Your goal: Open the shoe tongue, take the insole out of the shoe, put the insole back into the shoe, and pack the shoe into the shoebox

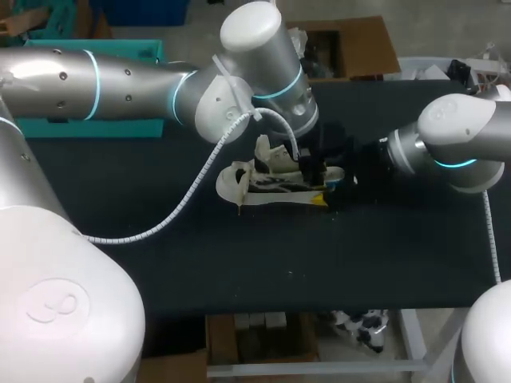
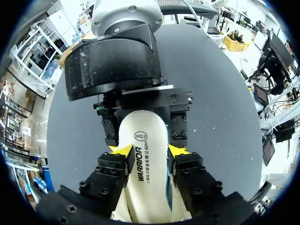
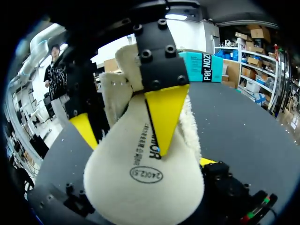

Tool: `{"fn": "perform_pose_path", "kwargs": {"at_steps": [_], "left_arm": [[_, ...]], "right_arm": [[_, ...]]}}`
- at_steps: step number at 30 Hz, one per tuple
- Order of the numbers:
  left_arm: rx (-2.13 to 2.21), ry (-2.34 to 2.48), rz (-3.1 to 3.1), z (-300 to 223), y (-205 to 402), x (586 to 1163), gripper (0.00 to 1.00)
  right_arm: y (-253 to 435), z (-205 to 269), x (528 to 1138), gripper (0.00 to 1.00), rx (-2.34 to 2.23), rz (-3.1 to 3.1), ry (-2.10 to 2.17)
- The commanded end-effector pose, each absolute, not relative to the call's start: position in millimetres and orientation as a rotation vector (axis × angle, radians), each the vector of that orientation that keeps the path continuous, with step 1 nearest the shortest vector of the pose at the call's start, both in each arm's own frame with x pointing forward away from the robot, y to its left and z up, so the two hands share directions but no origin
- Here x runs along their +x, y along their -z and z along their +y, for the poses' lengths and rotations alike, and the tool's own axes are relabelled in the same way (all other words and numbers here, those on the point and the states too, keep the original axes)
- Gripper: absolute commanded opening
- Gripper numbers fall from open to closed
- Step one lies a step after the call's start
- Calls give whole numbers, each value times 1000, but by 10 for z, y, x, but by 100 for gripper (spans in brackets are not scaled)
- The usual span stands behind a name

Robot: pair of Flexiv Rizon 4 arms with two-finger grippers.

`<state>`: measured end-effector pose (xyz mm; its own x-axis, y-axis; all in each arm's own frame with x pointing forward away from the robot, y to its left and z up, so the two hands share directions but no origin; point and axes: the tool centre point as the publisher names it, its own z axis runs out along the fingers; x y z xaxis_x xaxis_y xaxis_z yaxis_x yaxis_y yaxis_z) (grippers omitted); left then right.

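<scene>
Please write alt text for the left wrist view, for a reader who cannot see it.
The left gripper holds a white insole between its fingers, over the dark table. The right gripper is at the insole's far end.

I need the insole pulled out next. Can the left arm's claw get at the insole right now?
Very likely yes: the insole sits inside the left claw, both yellow fingertips touching its edges. The right claw sits at its far end, out of the way.

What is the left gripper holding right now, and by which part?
The insole, pinched across its width between the yellow tips of the left gripper, a little back from the stamped rounded end.
</scene>
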<state>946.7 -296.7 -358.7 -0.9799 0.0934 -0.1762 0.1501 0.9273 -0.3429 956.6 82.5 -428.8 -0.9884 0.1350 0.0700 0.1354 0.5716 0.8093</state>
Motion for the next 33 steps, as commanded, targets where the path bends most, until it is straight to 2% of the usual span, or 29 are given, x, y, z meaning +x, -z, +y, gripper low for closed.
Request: {"fn": "perform_pose_path", "kwargs": {"at_steps": [1, 20, 25, 28, 33], "left_arm": [[171, 545, 2919, -2937, 3562, 9490, 43], [110, 571, 2884, -2859, 3460, 9563, 36], [99, 574, 2886, -2864, 3452, 9584, 22], [96, 580, 2883, -2864, 3441, 9592, 0], [97, 590, 2883, -2861, 3434, 9585, 0]], "right_arm": [[4341, 816, 9557, 0, -235, -2780, 1441], [4341, 816, 9557, 0, -235, -2780, 1441], [4341, 816, 9557, 0, -235, -2780, 1441], [4341, 816, 9557, 0, -235, -2780, 1441], [4341, 816, 9557, 0, -235, -2780, 1441]]}}
